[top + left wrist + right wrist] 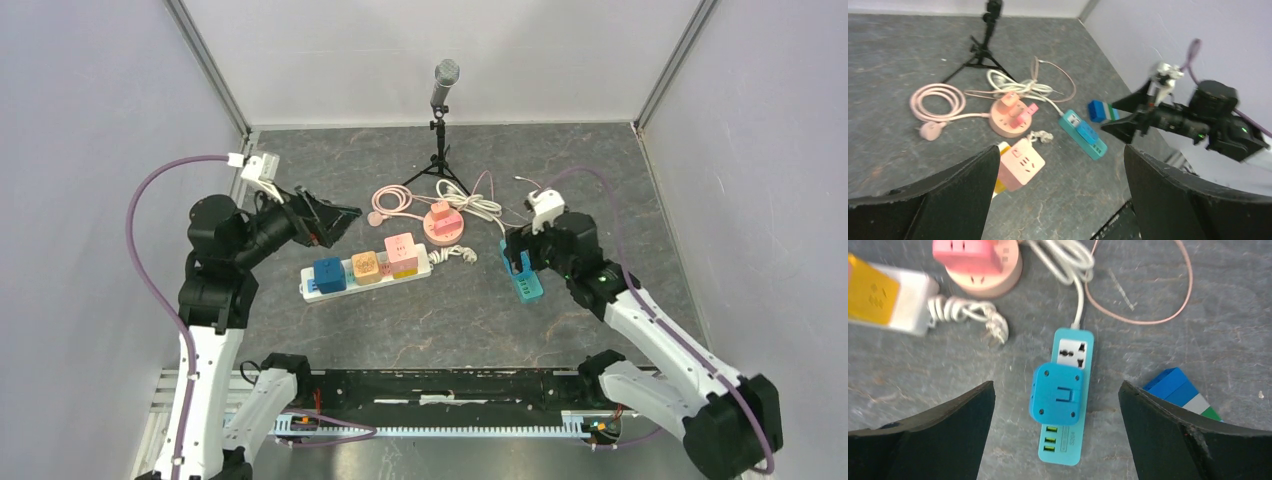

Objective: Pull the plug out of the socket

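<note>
A blue square plug sits in a teal power strip lying flat on the dark table. My right gripper is open, hovering straight above the plug with one finger on each side, not touching it. In the top view the right gripper covers only the upper part of the teal strip. My left gripper is open and empty, raised above the left part of the table; its view shows the teal strip and the plug some way off.
A white power strip holds blue, orange and pink cube plugs. A round pink socket with coiled cables lies behind it. A microphone tripod stands at the back. A blue, white and green block lies right of the teal strip.
</note>
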Action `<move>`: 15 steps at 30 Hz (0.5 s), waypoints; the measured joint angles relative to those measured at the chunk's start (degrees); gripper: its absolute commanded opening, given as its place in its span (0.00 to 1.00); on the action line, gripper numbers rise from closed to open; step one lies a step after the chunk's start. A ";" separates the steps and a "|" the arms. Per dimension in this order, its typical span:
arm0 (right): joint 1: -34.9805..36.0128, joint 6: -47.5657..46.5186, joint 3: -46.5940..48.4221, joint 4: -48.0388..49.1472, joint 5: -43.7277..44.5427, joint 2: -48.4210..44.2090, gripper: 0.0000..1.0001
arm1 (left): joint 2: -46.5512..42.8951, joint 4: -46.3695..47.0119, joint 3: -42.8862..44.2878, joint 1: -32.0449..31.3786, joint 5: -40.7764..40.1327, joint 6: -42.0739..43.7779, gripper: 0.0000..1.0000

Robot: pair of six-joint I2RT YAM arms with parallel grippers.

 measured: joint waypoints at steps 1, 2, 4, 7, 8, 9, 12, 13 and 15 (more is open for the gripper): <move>1.99 -0.68 0.00 -0.63 1.70 1.16 0.98 | 0.17 1.27 -0.83 0.00 2.21 -0.02 1.00; 3.52 -1.18 0.00 -1.16 3.08 2.21 0.98 | 0.17 2.10 -1.62 0.00 4.11 -0.04 1.00; 6.95 -2.69 0.00 -2.36 6.25 4.52 0.96 | 0.28 3.04 -2.64 0.00 6.99 -0.04 1.00; 11.08 -4.68 0.04 -3.19 10.12 8.15 0.94 | 0.07 4.04 -3.19 0.00 9.38 -0.04 1.00; 12.41 -5.25 0.17 -3.56 11.58 9.51 0.92 | -0.11 4.39 -3.30 -0.02 9.64 -0.04 1.00; 13.94 -5.92 0.37 -3.85 13.46 11.15 0.91 | -0.39 4.68 -3.45 0.00 9.73 -0.04 1.00; 16.96 -6.97 1.25 -4.48 17.99 15.12 0.87 | -0.83 5.40 -3.89 0.00 9.84 -0.07 1.00; 17.46 -7.15 1.40 -4.50 19.17 16.06 0.86 | -0.96 5.57 -4.04 -0.02 9.94 -0.07 1.00; 18.14 -7.37 1.53 -4.48 21.86 17.92 0.81 | -1.05 5.64 -4.22 0.00 10.49 -0.07 1.00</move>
